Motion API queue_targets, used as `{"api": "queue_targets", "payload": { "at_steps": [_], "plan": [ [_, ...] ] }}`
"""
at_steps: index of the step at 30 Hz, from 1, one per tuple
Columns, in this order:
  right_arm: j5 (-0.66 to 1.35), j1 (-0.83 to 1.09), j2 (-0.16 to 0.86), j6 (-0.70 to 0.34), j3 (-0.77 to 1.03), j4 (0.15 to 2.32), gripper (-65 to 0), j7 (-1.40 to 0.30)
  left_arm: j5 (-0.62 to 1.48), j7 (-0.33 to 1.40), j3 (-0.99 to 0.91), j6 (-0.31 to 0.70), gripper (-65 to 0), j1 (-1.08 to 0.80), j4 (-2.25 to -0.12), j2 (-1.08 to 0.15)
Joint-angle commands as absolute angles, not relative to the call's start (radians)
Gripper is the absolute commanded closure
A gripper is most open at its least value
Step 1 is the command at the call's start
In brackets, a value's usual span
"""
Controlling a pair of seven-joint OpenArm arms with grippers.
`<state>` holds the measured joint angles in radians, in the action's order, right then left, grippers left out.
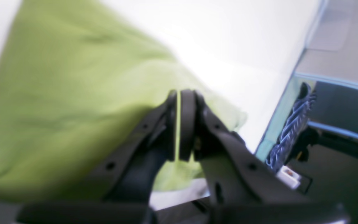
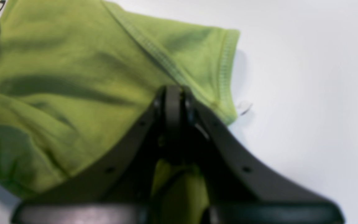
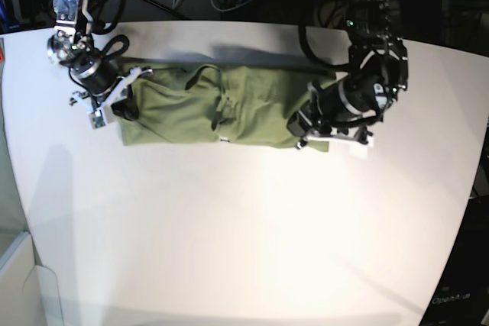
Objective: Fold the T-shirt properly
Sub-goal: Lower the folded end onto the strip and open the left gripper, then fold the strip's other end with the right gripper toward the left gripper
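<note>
white tabletop (image 3: 229,227) fills most of the base view, with dark equipment and cables behind its far edge, and i work from there downward. the t-shirt (image 3: 229,104) lies on the far half of the table as a long horizontal band, spanning from one arm to the other; i judge it already folded at least once lengthwise, since the band looks narrow for a shirt body, but ridges and a dark crease near the middle show it is not flat. the left gripper (image 1: 178,124) sits at the band's end on the base view's right, well in from the table edge; in the left wrist view its jaws stand almost together with only a thin slit between them, green cloth shows behind and below them, and i cannot tell whether any fabric is pinched. the right gripper (image 2: 174,102) sits at the opposite end, jaws closed, over the sleeve hem (image 2: 225,71); cloth shows just behind the jaws, so a pinch is likely but not confirmed. a small white tag (image 3: 223,140) rests at the band's near edge. remaining work, as i judge it: smooth the band, then fold it crosswise into a compact rectangle. neither end is visibly lifted off the table.
</note>
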<state>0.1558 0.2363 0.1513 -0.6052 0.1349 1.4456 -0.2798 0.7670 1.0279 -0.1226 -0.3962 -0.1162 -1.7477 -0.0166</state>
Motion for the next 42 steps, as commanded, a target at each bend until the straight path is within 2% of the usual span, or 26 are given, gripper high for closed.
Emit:
{"api": "queue_targets", "payload": {
  "at_steps": [1, 11, 16, 23, 34, 36, 42],
  "plan": [
    [0.134, 0.242, 0.157, -0.618, 0.131, 1.448, -0.6, -0.318, 0.782, 1.027, -0.124, -0.389, -1.6, -0.116, -1.776, -0.033],
    [0.134, 0.240, 0.157, -0.618, 0.131, 1.446, -0.6, -0.318, 0.779, 1.064, -0.136, -0.387, -1.6, -0.160, -1.762, -0.119],
    [0.134, 0.240, 0.157, -0.618, 0.131, 1.446, -0.7, -0.318, 0.776, 1.064, -0.200, -0.381, -1.6, -0.157, -1.738, -0.122],
    [0.134, 0.240, 0.159, -0.618, 0.131, 1.448, -0.7, -0.318, 0.774, 1.059, -0.199, -0.380, -1.6, -0.084, -1.589, -0.124],
    [0.134, 0.240, 0.189, -0.618, 0.136, 1.483, -1.0, -0.318, 0.748, 0.997, -0.196, -0.378, -1.6, -0.082, -1.509, -0.143],
    [0.134, 0.242, 0.193, -0.618, 0.137, 1.506, -3.3, -0.318, 0.737, 0.974, -0.196, -0.378, -1.6, -0.085, -1.509, -0.145],
    [0.134, 0.263, 0.205, -0.619, 0.139, 1.633, -19.4, -0.318, 0.736, 0.960, -0.193, -0.378, -1.6, -0.099, -1.488, -0.143]
  ]
}}
